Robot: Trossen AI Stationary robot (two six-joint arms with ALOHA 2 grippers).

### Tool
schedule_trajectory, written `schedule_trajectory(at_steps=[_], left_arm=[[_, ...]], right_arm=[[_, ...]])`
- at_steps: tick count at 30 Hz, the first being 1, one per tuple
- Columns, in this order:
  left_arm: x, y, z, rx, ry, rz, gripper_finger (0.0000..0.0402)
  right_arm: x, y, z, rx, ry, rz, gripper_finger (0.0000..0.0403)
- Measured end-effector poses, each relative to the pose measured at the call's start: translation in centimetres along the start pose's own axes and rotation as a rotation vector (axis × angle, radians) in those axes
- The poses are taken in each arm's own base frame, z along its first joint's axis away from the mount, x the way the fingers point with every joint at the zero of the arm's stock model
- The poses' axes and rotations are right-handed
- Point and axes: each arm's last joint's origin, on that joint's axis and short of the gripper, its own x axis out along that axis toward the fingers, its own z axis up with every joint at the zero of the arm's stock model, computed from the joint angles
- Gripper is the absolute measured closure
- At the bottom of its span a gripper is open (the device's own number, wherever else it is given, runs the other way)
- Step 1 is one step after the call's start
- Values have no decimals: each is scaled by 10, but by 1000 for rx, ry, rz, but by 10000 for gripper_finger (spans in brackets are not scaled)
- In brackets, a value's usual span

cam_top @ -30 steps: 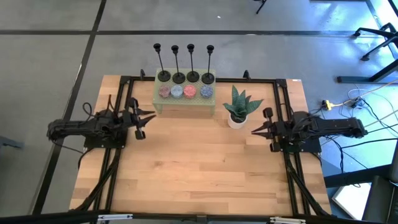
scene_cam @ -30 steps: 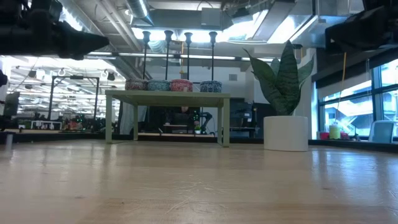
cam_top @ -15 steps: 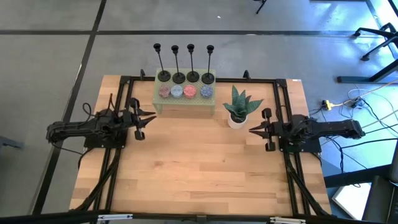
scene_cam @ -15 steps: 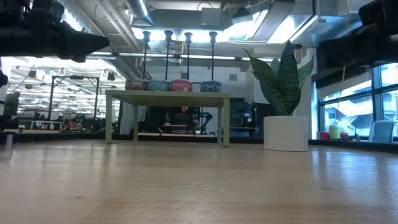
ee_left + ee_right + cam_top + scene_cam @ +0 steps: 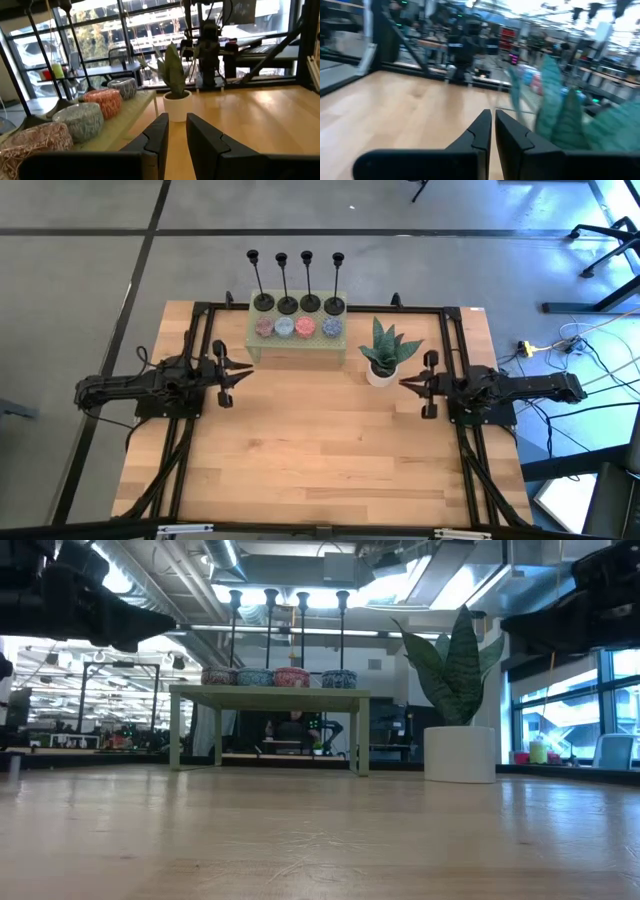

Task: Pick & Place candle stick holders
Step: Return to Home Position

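Four black candlestick holders (image 5: 298,303) stand upright in a row on their round bases along the far edge of a small light-green stand (image 5: 296,345); in the low view their stems (image 5: 287,630) rise above it. My left gripper (image 5: 243,371) hovers left of the stand, pointing toward the table's right edge, its fingers (image 5: 159,131) a narrow gap apart and empty. My right gripper (image 5: 403,383) hovers just right of a potted green plant (image 5: 382,355), pointing toward the table's left edge, its fingers (image 5: 484,125) shut and empty.
Several small patterned candle jars (image 5: 297,328) sit in a row on the stand in front of the holders. The plant's white pot (image 5: 459,753) stands on the table right of the stand. Bare wooden tabletop (image 5: 320,450) lies on the near side, between the two arms.
My right gripper has moved toward the table's left edge, closer to the plant, and has come down a little. My left gripper has edged toward the stand and dipped slightly. The holders, jars and plant have stayed where they were.
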Motion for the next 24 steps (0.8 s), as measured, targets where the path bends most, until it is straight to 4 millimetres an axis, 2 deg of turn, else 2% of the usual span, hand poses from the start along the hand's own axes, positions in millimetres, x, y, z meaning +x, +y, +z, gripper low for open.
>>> schedule_trajectory(at_steps=[4,24], left_arm=[[0,0,0,-5,4,-5,339],[1,-1,-4,32,45,-29,339]], right_arm=[[0,-1,0,0,9,-47,376],[0,-1,0,3,7,-47,375]])
